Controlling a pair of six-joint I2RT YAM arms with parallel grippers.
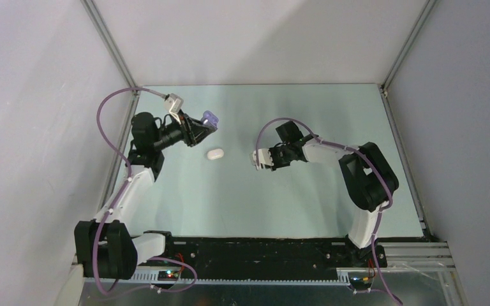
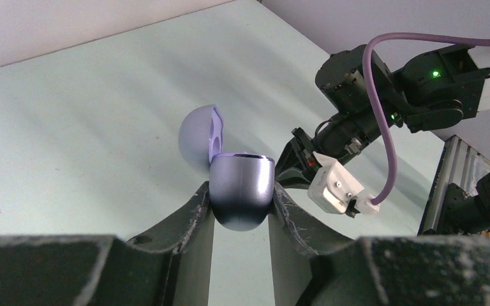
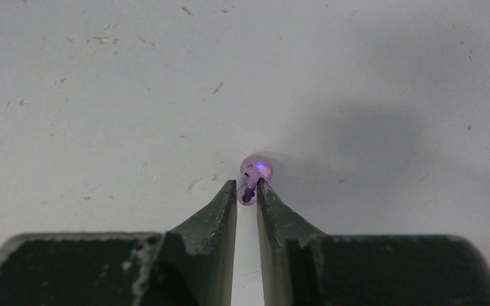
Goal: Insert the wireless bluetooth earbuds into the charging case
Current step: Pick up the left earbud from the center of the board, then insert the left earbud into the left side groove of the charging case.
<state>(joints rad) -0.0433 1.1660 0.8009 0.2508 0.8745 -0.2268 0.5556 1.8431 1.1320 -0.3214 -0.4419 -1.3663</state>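
One purple earbud [image 3: 254,177] sits pinched by its stem in the right gripper [image 3: 247,191], jaws nearly closed, not yet seated. Left gripper [image 2: 240,199] clamps the purple charging case [image 2: 242,178], lid open, well apart from the bud. White case [image 1: 215,154] lies on the table [image 1: 281,197] betw. the arms; other buds not visible.

The pale green table [image 1: 281,204] bears one loose thing, a white pebble-like case [image 1: 215,154], lying by itself toward 9 o'clock from the table's middle. In the right wrist view the surface shows small brownish specks [image 3: 217,87], most of them scattered toward 11 o'clock
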